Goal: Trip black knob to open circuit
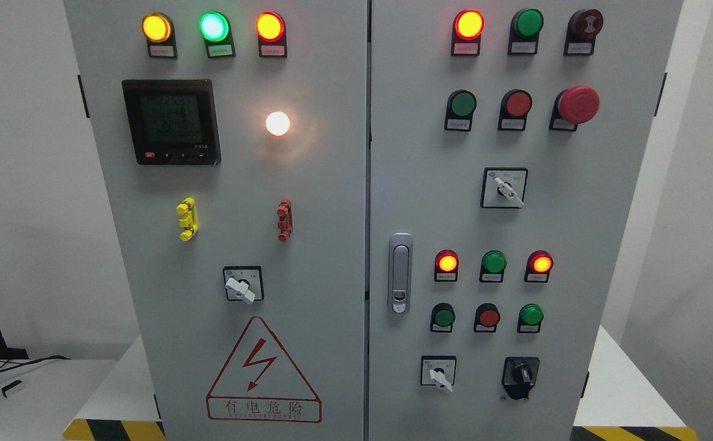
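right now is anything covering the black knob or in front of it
Nothing visible does. The black knob sits bare at the lower right of the right door, with no cover or cable across it. Neither hand is in view yet.

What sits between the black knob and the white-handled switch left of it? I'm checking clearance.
Nothing: in the head view, bare grey panel separates the black knob from the white-handled switch.

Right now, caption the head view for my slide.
Two-door electrical cabinet with lit indicator lamps; the black knob sits untouched at the right door's lower right, no robot hand in view.
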Robot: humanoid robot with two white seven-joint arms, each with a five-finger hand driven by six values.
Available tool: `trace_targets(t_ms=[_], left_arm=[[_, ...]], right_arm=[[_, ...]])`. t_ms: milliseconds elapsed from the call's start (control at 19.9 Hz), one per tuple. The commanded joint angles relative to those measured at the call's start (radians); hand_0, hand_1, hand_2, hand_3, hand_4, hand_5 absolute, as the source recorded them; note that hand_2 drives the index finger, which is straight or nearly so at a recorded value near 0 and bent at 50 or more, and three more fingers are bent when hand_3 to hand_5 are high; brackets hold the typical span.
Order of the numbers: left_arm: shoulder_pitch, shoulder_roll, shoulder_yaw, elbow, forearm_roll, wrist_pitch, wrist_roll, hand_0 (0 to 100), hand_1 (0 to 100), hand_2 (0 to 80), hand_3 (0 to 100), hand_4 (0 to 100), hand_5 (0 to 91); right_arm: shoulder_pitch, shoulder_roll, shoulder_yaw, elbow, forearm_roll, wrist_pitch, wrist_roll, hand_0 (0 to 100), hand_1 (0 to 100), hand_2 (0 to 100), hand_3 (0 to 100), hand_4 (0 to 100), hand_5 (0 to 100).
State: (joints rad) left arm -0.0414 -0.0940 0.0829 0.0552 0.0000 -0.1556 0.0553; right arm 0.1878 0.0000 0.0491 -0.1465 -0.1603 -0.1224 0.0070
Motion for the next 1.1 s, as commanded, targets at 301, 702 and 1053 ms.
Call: trace_targets(t_ms=[301,702,1053], left_arm=[[0.0,0.0,0.0,0.0,-0.031,-0.001,0.0,12,39,0.0,0,0,0.0],[0.0,0.0,0.0,0.0,-0.031,-0.001,0.0,12,39,0.0,0,0,0.0],[0.0,0.0,0.0,0.0,-0.031,-0.001,0.0,12,39,0.0,0,0,0.0]], right_arm=[[0.001,0.014,0.001,-0.001,-0.001,0.0,-0.001,3,11,4,16,13,11],[0.001,0.02,0.001,-0.007,-0.001,-0.005,0.002,3,11,4,17,14,11],[0.125,0.02,0.003,-0.258,0.002,0.01,-0.001,4,11,6,20,16,13]])
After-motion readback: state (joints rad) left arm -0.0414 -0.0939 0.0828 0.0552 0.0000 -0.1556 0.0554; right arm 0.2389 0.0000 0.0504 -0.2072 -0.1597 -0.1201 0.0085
